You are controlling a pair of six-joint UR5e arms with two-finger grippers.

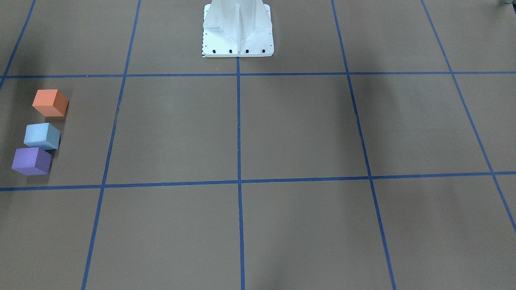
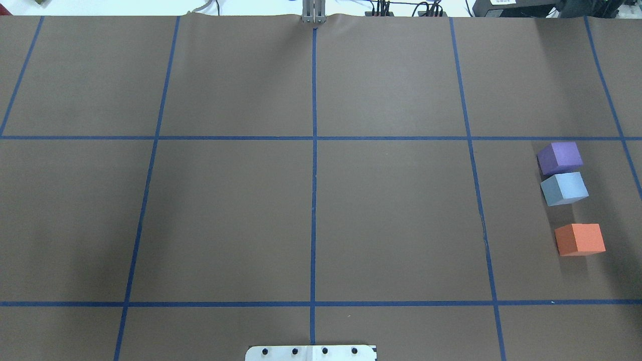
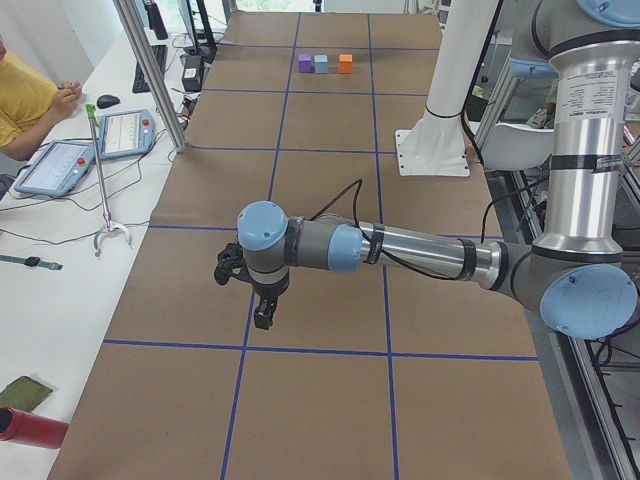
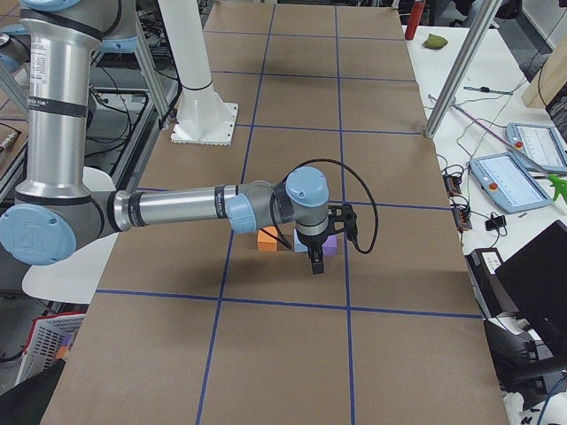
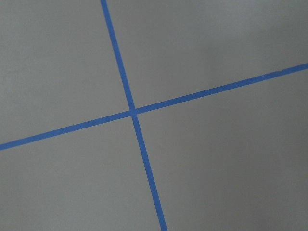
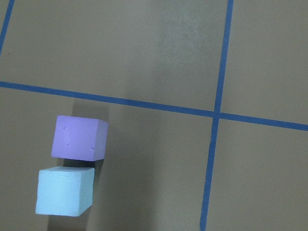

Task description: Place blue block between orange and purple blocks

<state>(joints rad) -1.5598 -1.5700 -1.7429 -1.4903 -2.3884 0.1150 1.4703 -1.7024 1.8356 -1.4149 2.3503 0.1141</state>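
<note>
The blue block (image 2: pixel 564 188) sits on the brown table in a line between the purple block (image 2: pixel 559 157) and the orange block (image 2: pixel 580 239). It lies close against the purple one, with a gap to the orange one. The row also shows in the front-facing view: orange (image 1: pixel 50 102), blue (image 1: pixel 42 135), purple (image 1: pixel 31 161). The right wrist view shows the purple block (image 6: pixel 79 137) and the blue block (image 6: pixel 65 191). My right gripper (image 4: pixel 316 264) hangs above the blocks. My left gripper (image 3: pixel 262 312) hangs over bare table far from them. I cannot tell whether either is open or shut.
The white robot base (image 1: pixel 238 30) stands at the table's middle edge. Blue tape lines (image 2: pixel 313 200) divide the brown table into squares. An operator's side bench with tablets (image 3: pixel 60 160) and cables runs along the far edge.
</note>
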